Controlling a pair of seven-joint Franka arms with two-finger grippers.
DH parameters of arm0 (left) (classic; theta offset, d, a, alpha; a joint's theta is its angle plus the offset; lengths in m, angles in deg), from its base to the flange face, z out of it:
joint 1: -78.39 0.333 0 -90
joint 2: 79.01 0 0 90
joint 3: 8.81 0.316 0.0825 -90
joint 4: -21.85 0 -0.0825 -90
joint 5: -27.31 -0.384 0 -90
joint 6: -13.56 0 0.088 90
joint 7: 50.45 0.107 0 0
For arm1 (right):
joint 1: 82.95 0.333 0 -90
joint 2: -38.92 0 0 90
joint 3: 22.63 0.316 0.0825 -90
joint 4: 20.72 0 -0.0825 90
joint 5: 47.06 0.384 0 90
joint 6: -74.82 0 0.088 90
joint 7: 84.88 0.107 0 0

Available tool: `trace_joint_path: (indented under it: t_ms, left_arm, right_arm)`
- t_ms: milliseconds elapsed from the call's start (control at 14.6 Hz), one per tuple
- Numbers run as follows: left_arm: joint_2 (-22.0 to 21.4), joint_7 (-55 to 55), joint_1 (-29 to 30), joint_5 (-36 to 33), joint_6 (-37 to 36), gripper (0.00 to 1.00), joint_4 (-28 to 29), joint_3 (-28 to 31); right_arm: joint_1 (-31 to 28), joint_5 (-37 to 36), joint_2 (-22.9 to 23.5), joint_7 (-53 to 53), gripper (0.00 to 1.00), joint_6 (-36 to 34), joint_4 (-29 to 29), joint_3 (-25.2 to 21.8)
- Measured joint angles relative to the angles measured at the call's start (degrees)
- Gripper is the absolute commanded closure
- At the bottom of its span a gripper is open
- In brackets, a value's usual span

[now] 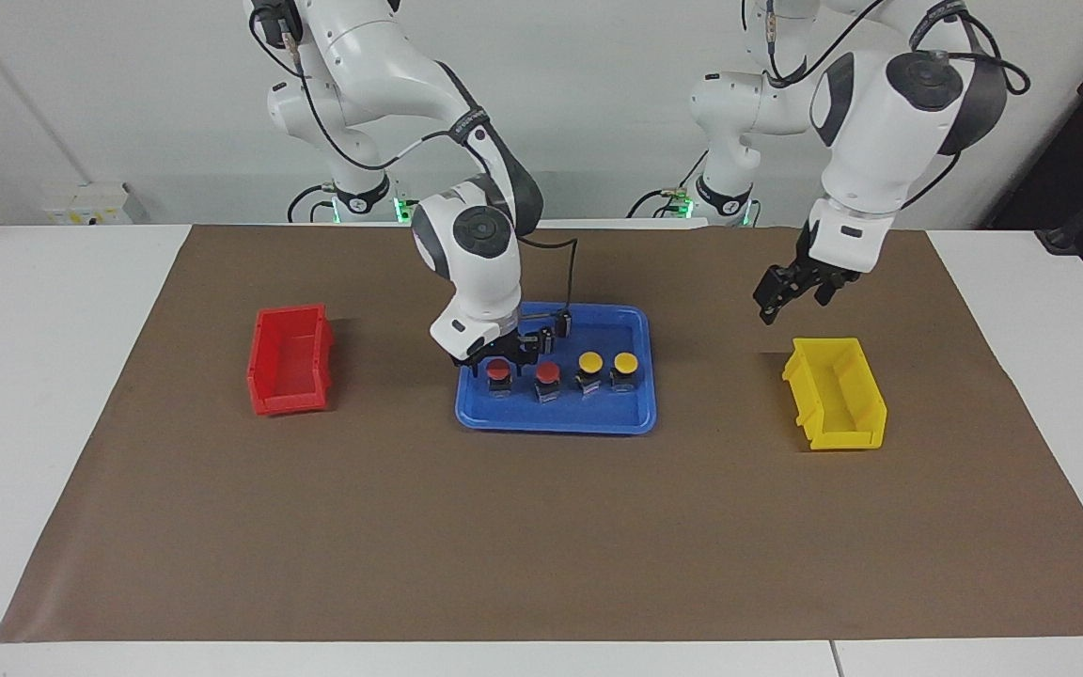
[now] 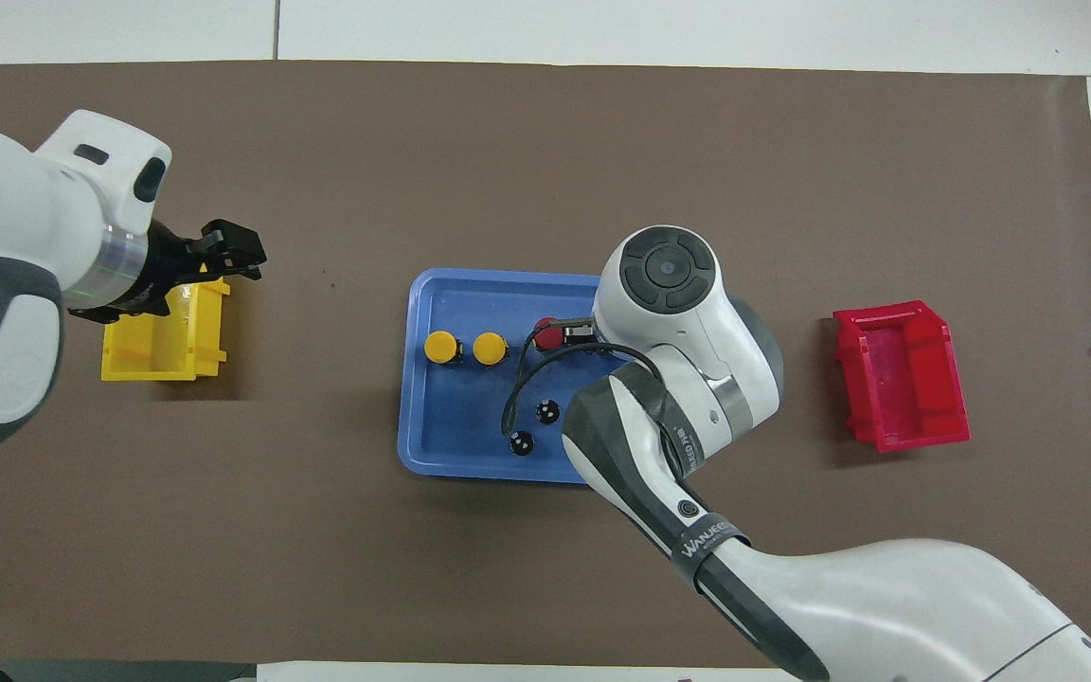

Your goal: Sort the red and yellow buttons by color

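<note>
Two red buttons (image 1: 499, 371) (image 1: 547, 374) and two yellow buttons (image 1: 589, 362) (image 1: 625, 363) stand in a row in the blue tray (image 1: 556, 420). My right gripper (image 1: 501, 359) is low in the tray, open, with its fingers on either side of the red button at the right arm's end of the row. In the overhead view the right hand hides that button; the other red button (image 2: 548, 333) and the yellow ones (image 2: 440, 347) (image 2: 490, 349) show. My left gripper (image 1: 791, 293) is open and empty, raised near the yellow bin's edge farthest from the robots.
A yellow bin (image 1: 833, 393) stands toward the left arm's end of the table and a red bin (image 1: 290, 359) toward the right arm's end, both empty. Two small black cylinders (image 2: 546, 411) (image 2: 520, 442) stand in the tray nearer to the robots than the buttons.
</note>
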Motion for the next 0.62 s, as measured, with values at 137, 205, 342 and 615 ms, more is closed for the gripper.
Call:
trace_joint_path:
  t_ms: [137, 205, 342, 615]
  left_arm:
    - [2.39, -6.35, -3.54, -0.01, 3.06, 0.0, 0.92, -0.01]
    - [3.98, -8.5, -4.85, -0.01, 4.48, 0.0, 1.01, -0.01]
    - [7.34, -11.43, -6.72, -0.01, 7.5, 0.03, 1.07, 0.02]
    - [12.16, -14.28, -10.08, -0.01, 11.55, 0.1, 1.09, 0.01]
  right_arm:
    - [-0.01, 0.04, -0.12, 0.0, 0.75, 0.04, -0.02, -0.01]
    - [-0.09, 0.04, -0.3, 0.0, 0.75, 0.04, -0.19, -0.03]
    - [-0.67, 0.03, -1.4, -0.09, 0.75, -0.82, -1.7, -0.18]
    - [-8.04, 0.02, -9.68, -8.0, 0.74, -12.01, -3.15, -0.39]
